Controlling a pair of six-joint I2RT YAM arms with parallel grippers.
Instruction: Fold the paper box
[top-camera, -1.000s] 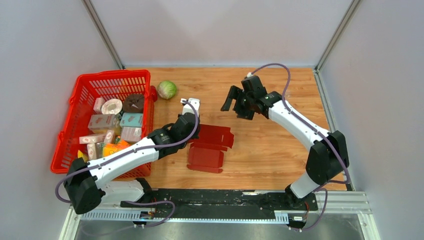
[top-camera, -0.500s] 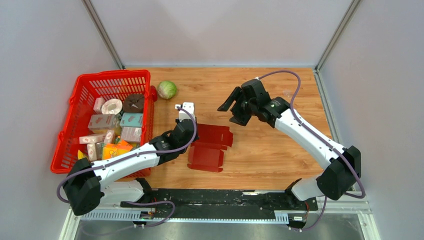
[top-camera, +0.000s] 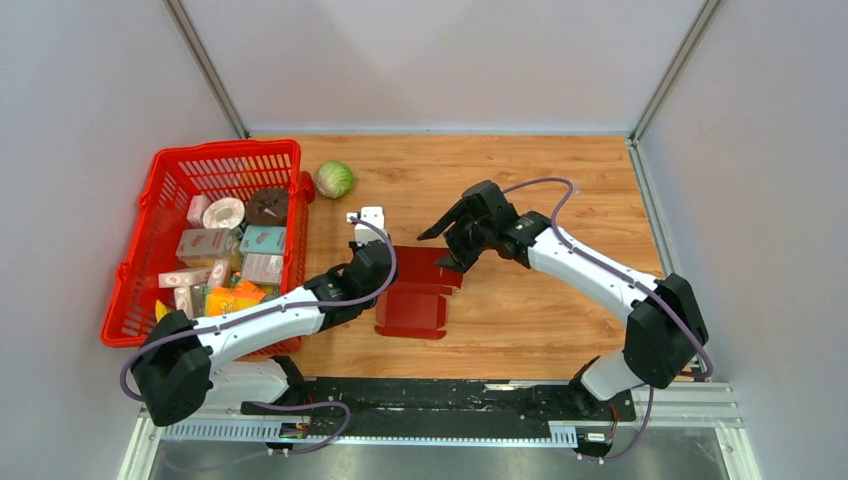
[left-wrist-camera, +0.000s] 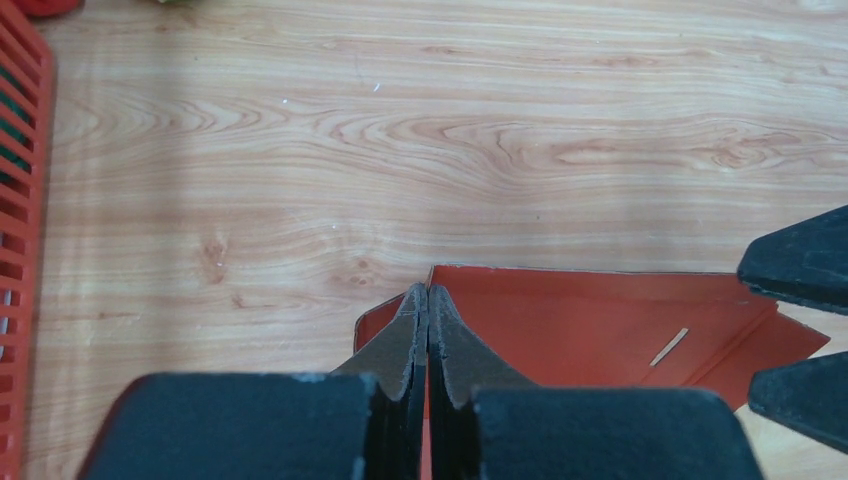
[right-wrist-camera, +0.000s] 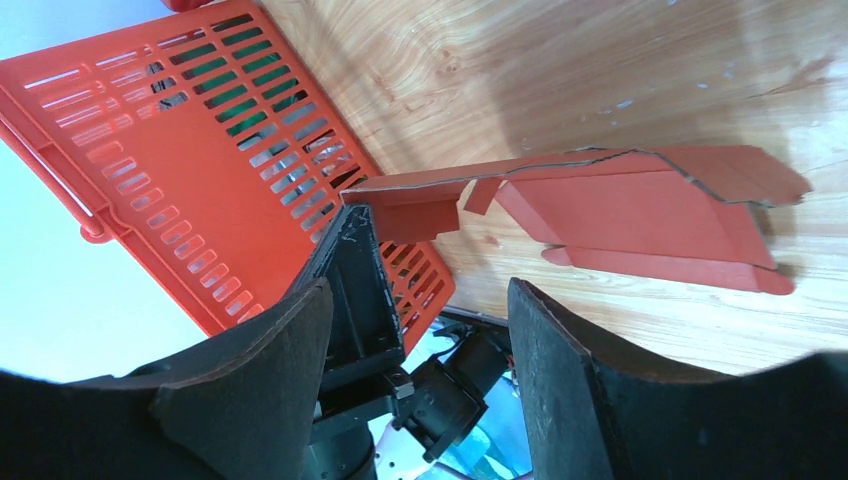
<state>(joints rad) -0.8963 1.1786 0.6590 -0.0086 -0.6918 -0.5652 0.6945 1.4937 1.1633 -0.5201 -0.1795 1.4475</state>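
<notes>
Paper box (top-camera: 415, 295), unfolded on the bench (top-camera: 560, 180), is being pinched at one edge by the fully closed left end effector (left-wrist-camera: 428, 295). Opposite, the right end effector (right-wrist-camera: 418, 290) is being held half-open and empty. Gripping the facing flap is probably being called for next.

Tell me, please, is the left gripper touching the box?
Touching. The right wrist view shows the left gripper pinching the raised corner of the box.

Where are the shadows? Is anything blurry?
Right wrist view: a soft shadow darkens the table beyond the paper box. Left wrist view: even light, wood grain sharp. Top view: only faint shadows, nothing blurry.
</notes>
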